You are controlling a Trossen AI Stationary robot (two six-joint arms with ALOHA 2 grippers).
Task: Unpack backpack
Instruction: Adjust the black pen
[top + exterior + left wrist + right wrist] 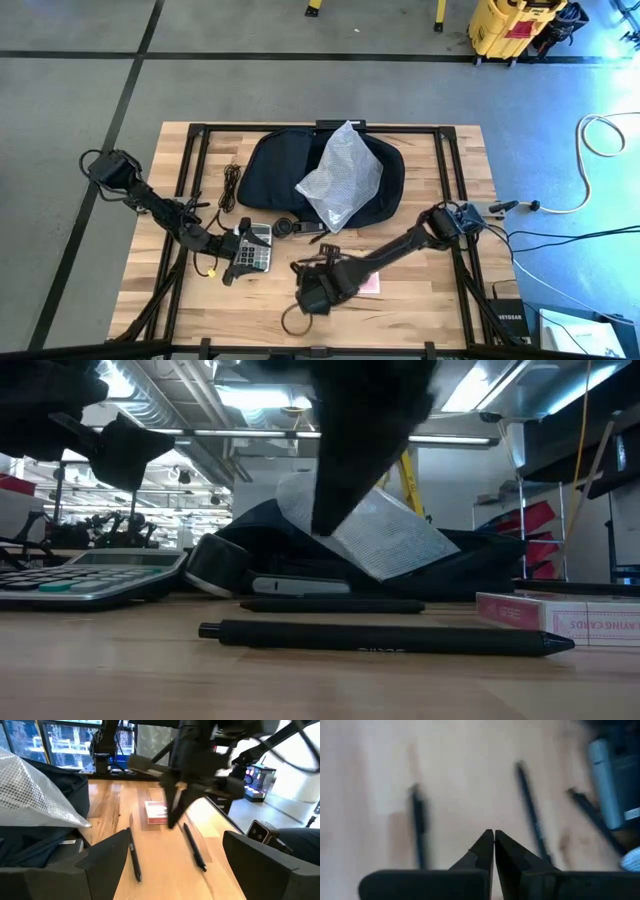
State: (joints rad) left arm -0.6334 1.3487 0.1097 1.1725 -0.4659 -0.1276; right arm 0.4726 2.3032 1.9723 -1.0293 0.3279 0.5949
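1. Navy fabric made up the backpack (290,175), the biggest thing on the table (430,300), lying at twelve o'clock of the tabletop's centre. A crinkly clear plastic bag (341,178) lay on it and spilled off its near edge. Whether anything was left inside the backpack could not be told; its mouth was hidden under that plastic. My worry: an arm reaching back in could snag the plastic and drag it, or the whole soft pack, across the loose items below it.

2. Already out on the wood were a calculator (255,247) at about nine o'clock of centre, a box of playing cards (560,615) at about five, a coiled cable (231,187) at ten, and a small dark round thing beside the pack that I could not name.

3. At about six o'clock, the right gripper (493,840) hung above the wood with its fingers pressed together on nothing. Two pens (192,846) lay just under and beside it. Coming down shut like that, it would likely roll a pen away or knock it toward the table's near edge.

4. At about eight o'clock, the left gripper (172,852) hung well above the wood by the calculator, fingers spread wide and empty. A careless sweep down from there could shove the calculator or the nearer pen (134,857).
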